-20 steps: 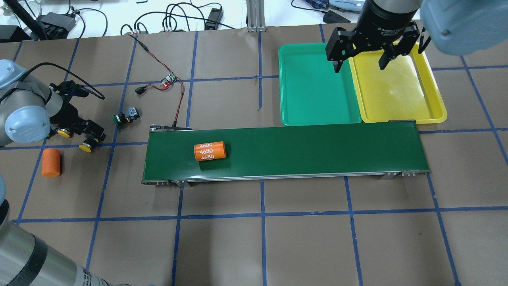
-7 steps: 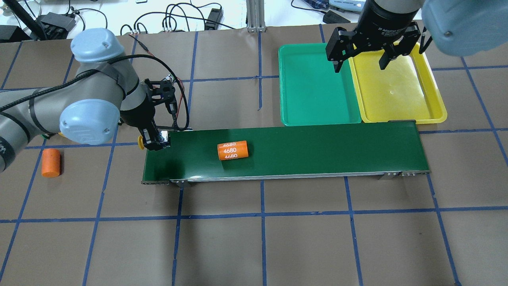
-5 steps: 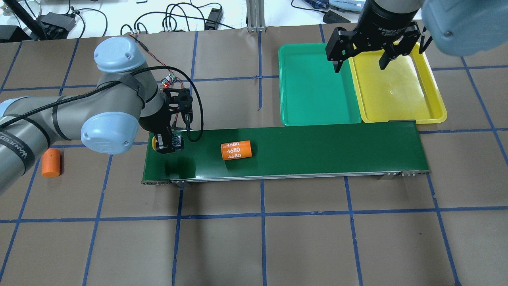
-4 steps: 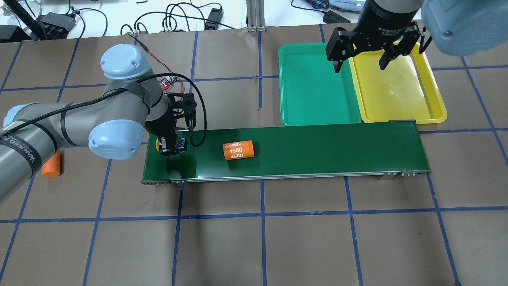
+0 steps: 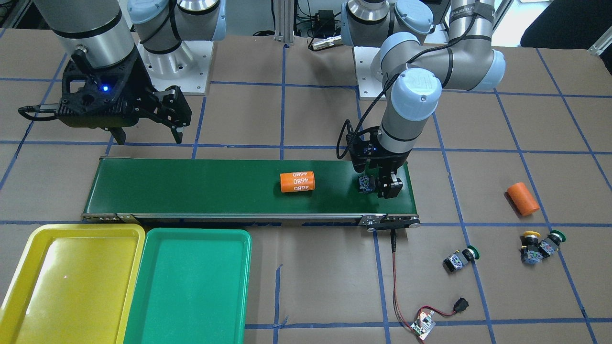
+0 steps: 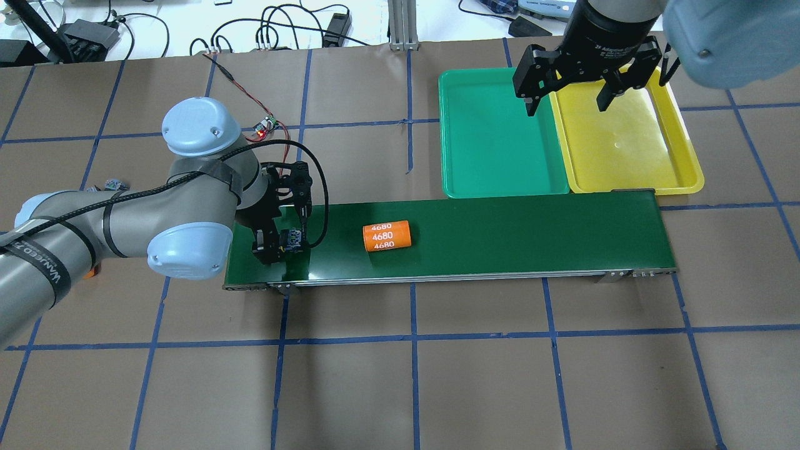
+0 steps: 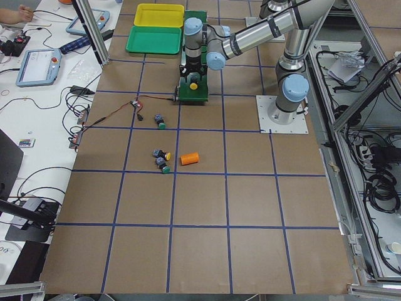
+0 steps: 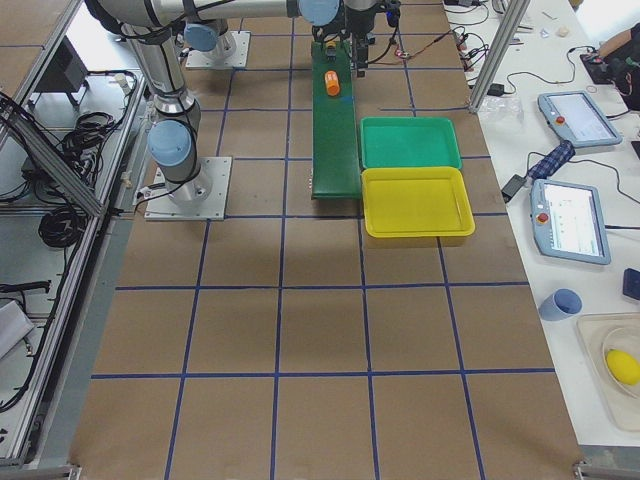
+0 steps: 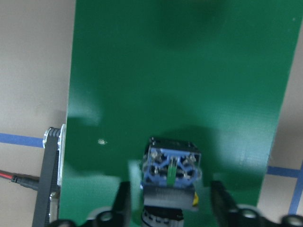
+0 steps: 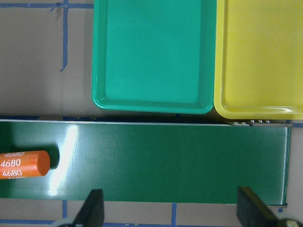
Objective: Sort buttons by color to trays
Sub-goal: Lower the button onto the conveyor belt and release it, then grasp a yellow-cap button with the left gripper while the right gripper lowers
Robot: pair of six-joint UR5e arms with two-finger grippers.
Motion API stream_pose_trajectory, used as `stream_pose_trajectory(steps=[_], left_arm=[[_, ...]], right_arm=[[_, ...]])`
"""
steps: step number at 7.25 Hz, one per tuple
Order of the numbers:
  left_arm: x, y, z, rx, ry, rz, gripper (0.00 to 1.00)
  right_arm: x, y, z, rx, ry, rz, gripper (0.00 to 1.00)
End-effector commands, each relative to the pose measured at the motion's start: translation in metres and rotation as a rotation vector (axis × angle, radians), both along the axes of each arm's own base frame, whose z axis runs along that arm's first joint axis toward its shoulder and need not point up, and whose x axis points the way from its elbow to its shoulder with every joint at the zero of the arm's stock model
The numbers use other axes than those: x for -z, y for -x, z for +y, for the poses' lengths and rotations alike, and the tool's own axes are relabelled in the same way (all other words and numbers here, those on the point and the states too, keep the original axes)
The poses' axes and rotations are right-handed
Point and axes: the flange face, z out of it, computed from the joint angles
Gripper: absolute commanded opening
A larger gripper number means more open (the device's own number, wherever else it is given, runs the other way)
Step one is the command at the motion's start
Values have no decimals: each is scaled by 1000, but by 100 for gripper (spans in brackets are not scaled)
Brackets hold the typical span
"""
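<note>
A yellow button lies on its side at the left end of the green conveyor belt. My left gripper straddles it, open, with narrow gaps on both sides in the wrist view. On the table beyond that belt end lie one green button and a yellow button touching a green button. My right gripper hangs open and empty over the right part of the belt. Both trays hold nothing.
An orange cylinder marked 4680 lies on the belt right of the left gripper. A second orange cylinder lies on the table. A small circuit board with red wires runs to the belt's end.
My left arm carried a yellow button from the table onto the belt's left end and lowered it. The orange cylinder has drifted right along the belt. The right arm has not moved.
</note>
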Motion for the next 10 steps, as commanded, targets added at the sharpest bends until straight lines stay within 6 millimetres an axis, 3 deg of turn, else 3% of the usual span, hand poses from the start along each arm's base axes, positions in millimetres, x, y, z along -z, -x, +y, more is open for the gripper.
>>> stream_pose_trajectory(steps=[1, 2, 3, 5, 6, 7, 8, 10], left_arm=[[-40, -40, -49, -38, 57, 13, 100], [-32, -93, -83, -131, 16, 54, 100], [-27, -121, -120, -199, 25, 44, 100], [6, -141, -183, -243, 13, 40, 100], [24, -179, -199, -282, -2, 23, 100], [48, -203, -206, -320, -32, 28, 100], [73, -204, -196, -332, -90, 33, 100], [90, -208, -184, -331, -142, 39, 100]], right_arm=[[0, 2, -1, 3, -1, 0, 100], [1, 3, -1, 5, -7, 2, 100], [1, 6, -1, 11, -7, 2, 100], [1, 12, -4, 19, -3, 12, 100], [-1, 26, -6, 44, -5, 17, 100], [-3, 39, -8, 68, -2, 16, 100], [-2, 42, -9, 79, -4, 9, 100], [-5, 44, -6, 76, -38, 19, 100]])
